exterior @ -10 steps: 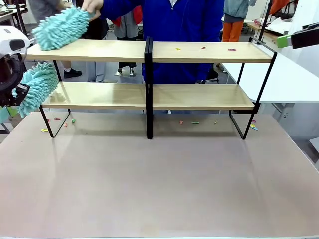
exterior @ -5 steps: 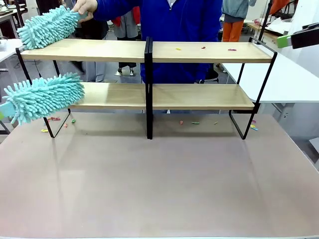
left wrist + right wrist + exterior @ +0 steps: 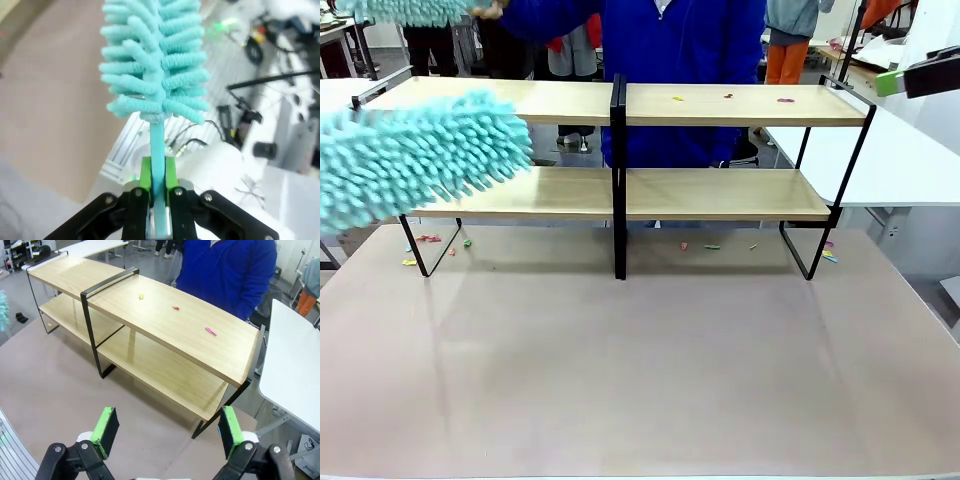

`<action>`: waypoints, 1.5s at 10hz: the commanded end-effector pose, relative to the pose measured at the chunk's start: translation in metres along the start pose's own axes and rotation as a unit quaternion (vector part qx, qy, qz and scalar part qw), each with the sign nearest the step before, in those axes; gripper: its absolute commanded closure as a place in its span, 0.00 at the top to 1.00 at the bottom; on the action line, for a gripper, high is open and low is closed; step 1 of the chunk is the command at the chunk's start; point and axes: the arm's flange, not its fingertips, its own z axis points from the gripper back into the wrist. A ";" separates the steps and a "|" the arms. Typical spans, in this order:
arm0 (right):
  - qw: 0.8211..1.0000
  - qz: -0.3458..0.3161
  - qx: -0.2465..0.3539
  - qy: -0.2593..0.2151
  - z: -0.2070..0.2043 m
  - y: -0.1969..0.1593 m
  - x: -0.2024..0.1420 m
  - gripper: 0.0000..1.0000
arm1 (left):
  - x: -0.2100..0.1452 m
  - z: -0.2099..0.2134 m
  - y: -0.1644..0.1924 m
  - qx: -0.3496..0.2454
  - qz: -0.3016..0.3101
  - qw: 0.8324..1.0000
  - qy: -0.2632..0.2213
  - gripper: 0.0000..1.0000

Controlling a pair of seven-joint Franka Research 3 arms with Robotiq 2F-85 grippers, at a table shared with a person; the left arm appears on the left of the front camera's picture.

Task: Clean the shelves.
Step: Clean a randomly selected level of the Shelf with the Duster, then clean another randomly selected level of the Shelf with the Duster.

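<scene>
Holding the duster tight between closed fingers, the left gripper has swung its head off the lower left board of the shelves. The right gripper is open and empty, with the shelves beyond its fingers. Crumbs remain on top, so more wiping seems needed.

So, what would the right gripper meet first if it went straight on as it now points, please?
Probably the shelves: the right gripper, jaws open, aims at their right half, though which level it would touch first is hard to judge.
</scene>
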 end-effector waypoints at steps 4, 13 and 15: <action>1.000 -0.002 0.000 -0.001 0.000 -0.001 0.000 1.00 | -0.065 0.054 -0.022 -0.074 -0.160 0.980 -0.089 0.12; 1.000 -0.002 0.000 -0.001 0.000 -0.001 0.000 1.00 | -0.059 0.053 -0.023 -0.071 -0.131 0.984 -0.095 0.12; 1.000 -0.002 0.000 -0.001 0.000 -0.001 0.000 1.00 | -0.059 0.053 -0.023 -0.071 -0.131 0.984 -0.095 0.12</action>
